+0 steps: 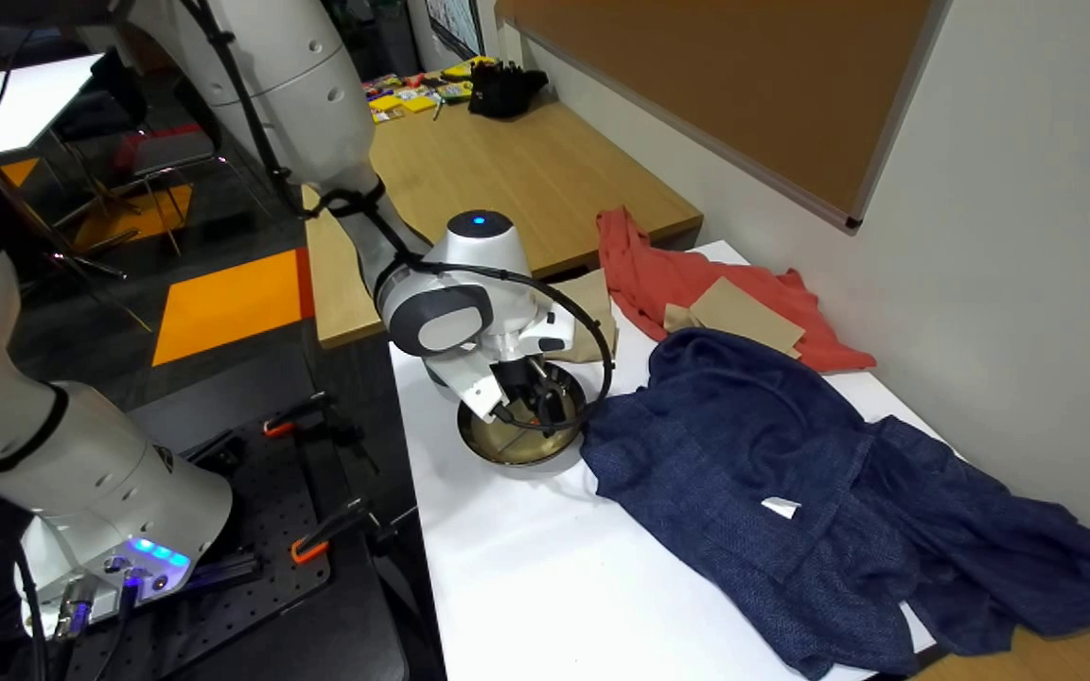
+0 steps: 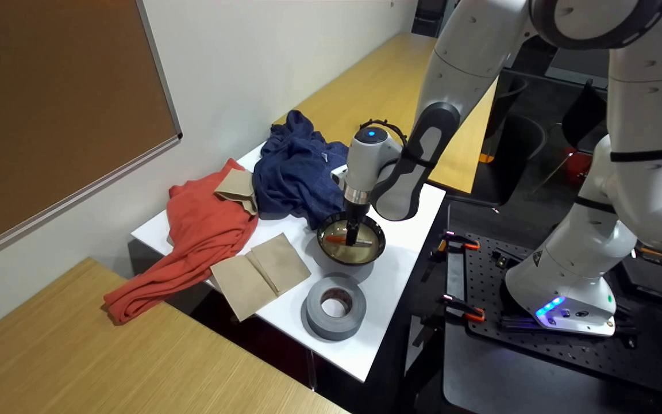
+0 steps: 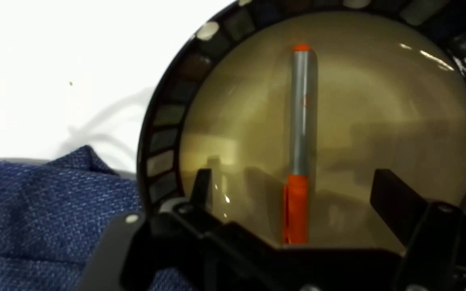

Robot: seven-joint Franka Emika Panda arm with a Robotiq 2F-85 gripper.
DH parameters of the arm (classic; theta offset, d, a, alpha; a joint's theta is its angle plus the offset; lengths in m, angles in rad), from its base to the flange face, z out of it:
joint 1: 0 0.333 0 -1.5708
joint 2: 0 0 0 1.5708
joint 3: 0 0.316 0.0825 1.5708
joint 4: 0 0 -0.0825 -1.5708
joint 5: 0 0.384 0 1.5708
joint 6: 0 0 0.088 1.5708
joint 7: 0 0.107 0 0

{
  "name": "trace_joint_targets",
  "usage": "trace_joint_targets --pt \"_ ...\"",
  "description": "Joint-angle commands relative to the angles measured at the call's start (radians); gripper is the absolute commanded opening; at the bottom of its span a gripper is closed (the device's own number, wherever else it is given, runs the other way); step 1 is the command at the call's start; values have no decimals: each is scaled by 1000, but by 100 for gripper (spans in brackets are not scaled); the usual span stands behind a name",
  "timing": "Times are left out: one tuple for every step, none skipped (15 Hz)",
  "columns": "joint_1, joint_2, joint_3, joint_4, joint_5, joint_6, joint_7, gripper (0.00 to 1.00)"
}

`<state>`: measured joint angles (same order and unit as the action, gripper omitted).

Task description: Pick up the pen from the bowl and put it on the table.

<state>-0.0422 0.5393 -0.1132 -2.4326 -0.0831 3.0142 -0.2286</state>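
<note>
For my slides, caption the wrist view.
Open jaws flank an orange-and-grey pen lying in a dark-rimmed bowl.

Arm (image 1: 313,118) bent, tool (image 3: 292,188) dn w/ fingers (image 3: 397,206) apart.

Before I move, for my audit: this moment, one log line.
claw: open | pen: in bowl, ungripped | placed on table: no

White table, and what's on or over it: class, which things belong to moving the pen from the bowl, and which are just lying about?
For the job:
orange-capped pen
dark-rimmed bowl
white table
open gripper

Just lying about:
grey tape roll
navy woven cloth
red cloth
brown paper sheets
</note>
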Motion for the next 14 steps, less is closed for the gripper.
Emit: trace_joint_targets --pt "1 43 -7 31 -23 23 39 100" --pt "-1 53 -5 37 -22 22 39 100" --pt "-4 62 -1 43 -20 22 38 100" --pt "-3 70 -2 47 -20 24 40 82" --pt "-4 77 0 52 -20 25 38 74" --pt "-4 84 1 56 -20 25 38 66" --pt "-7 89 3 59 -19 26 37 59" --pt "-6 94 3 62 -18 26 38 50" --pt "-7 96 4 62 -18 28 37 43" --pt "-7 97 4 62 -18 29 37 34" --pt "-6 91 5 59 -17 31 39 27" --pt "-6 81 7 51 -16 33 40 19" --pt "-9 63 12 37 -14 36 40 13" --pt "0 49 5 25 -12 40 49 6"
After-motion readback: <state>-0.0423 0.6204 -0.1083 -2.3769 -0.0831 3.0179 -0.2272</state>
